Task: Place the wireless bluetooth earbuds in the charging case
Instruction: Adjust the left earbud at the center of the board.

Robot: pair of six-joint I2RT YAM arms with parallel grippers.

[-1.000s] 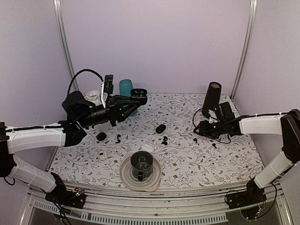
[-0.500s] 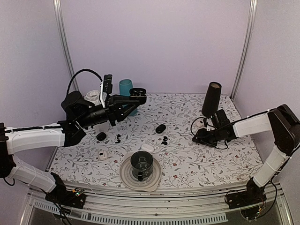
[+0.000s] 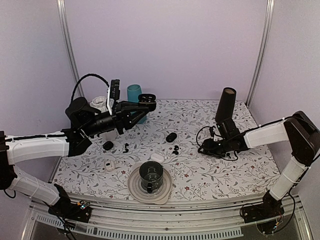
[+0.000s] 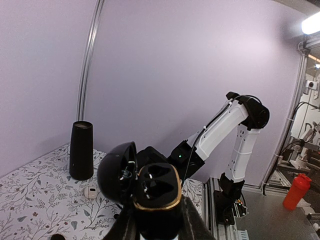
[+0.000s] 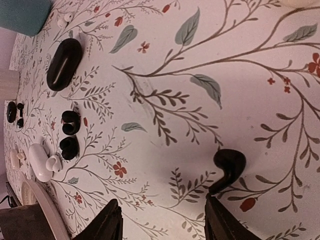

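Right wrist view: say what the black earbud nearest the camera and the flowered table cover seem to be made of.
Earbud: probably hard moulded plastic with a glossy finish. Its rounded head shows a faint sheen and its curves are smooth. Table cover: a printed sheet with a matte look. The leaf pattern lies flat without glare. Whether it is vinyl or cloth cannot be told.

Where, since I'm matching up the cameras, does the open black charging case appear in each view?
Top external: the charging case is upper left, lid open, held up in the left gripper.
Left wrist: bottom centre, between the fingers, lid swung to the left.
Right wrist: not in it.
Shared landmark: the tall black cylinder, seen in the top and left wrist views only.
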